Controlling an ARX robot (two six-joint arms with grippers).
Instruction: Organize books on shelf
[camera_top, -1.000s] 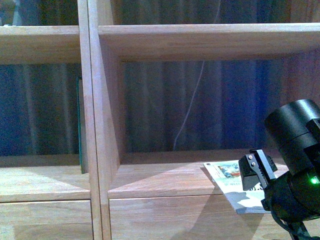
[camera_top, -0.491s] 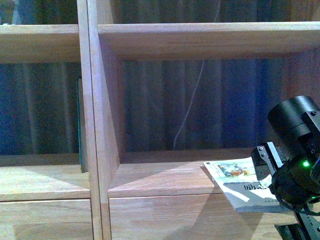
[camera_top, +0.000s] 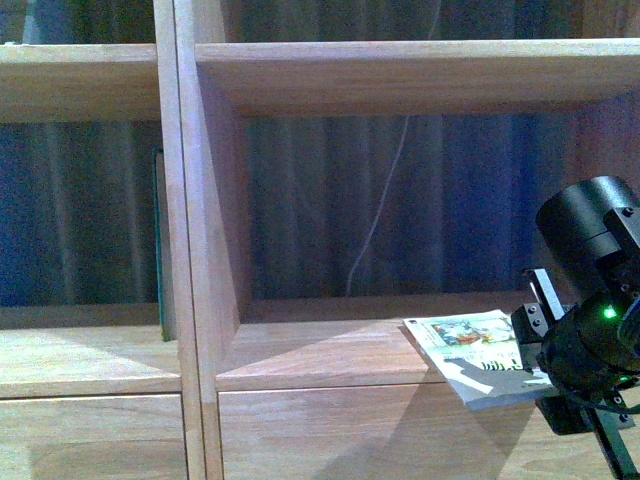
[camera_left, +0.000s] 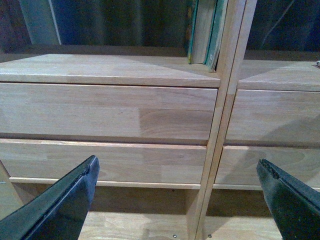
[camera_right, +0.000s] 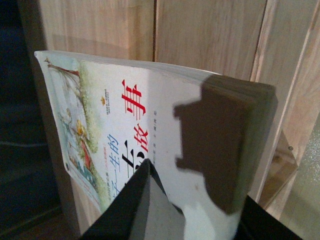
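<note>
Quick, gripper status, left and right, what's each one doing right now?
Left gripper: open, nothing between its fingers.
Right gripper: closed on the picture-cover paperback at the shelf edge.

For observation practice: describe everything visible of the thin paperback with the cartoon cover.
The thin white-and-pale-blue paperback carries a colourful cartoon picture and red and dark Chinese characters. It lies almost flat, cover up, overhanging the front edge of the right compartment of the pale wooden shelf. The jaws of the right gripper clasp its near end, shadowing the cover.
</note>
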